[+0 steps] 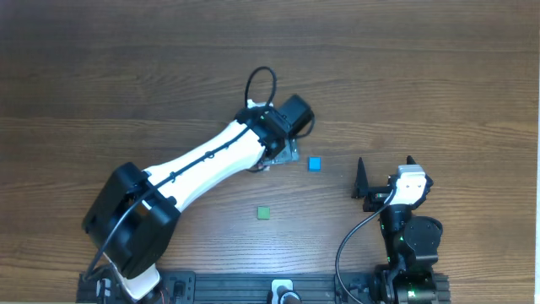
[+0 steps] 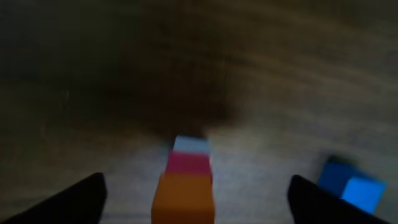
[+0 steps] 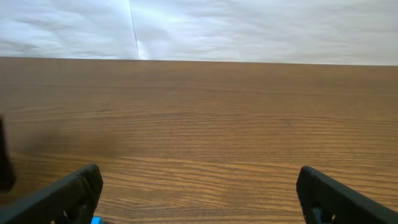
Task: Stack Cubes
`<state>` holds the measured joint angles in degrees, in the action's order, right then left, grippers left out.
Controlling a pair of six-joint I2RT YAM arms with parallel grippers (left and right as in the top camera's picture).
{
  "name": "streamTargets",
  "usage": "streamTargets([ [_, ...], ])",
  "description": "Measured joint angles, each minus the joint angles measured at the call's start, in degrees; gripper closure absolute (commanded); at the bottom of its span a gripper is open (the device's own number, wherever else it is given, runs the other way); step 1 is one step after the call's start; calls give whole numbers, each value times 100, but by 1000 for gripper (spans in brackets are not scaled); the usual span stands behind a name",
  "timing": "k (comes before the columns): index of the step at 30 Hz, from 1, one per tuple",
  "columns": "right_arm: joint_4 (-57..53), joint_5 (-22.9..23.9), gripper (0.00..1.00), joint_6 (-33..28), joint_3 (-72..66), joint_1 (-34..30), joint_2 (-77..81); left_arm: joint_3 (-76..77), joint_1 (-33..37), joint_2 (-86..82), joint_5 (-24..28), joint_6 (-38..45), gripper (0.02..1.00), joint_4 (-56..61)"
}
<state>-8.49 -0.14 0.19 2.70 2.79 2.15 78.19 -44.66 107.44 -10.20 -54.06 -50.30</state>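
Observation:
A stack of three cubes stands under my left gripper point(image 2: 196, 180): an orange cube point(image 2: 184, 198) on top, a red cube point(image 2: 188, 163) below it and a pale blue cube point(image 2: 191, 145) at the base. The left gripper's fingers are open, wide on both sides of the stack and not touching it. In the top view the left gripper point(image 1: 283, 152) covers the stack at the table's middle. A blue cube point(image 1: 315, 163) lies just right of it, also seen as the blue cube point(image 2: 351, 185). A green cube point(image 1: 263, 213) lies nearer the front. My right gripper point(image 1: 386, 173) is open at the right.
The wooden table point(image 1: 422, 76) stretches bare to the back and to both sides. The left arm's white link point(image 1: 202, 165) crosses diagonally from the front left. A white sheet point(image 3: 249, 28) hangs beyond the table's far edge.

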Motion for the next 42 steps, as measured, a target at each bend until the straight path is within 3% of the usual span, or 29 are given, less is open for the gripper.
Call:
streamTargets([
  [9, 0, 2, 7, -2, 0, 0, 0, -33, 1696, -680, -85, 568, 20, 852],
  [18, 0, 2, 7, 0, 0, 0, 0, -48, 3005, -3316, -223, 1425, 20, 610],
  [29, 0, 2, 7, -4, 0, 0, -2, -2286, 3239, -6754, -190, 2544, 34, 1941],
  [42, 0, 2, 9, -2, 0, 0, -2, -5558, 3856, -9086, 1023, 3952, 20, 3738],
])
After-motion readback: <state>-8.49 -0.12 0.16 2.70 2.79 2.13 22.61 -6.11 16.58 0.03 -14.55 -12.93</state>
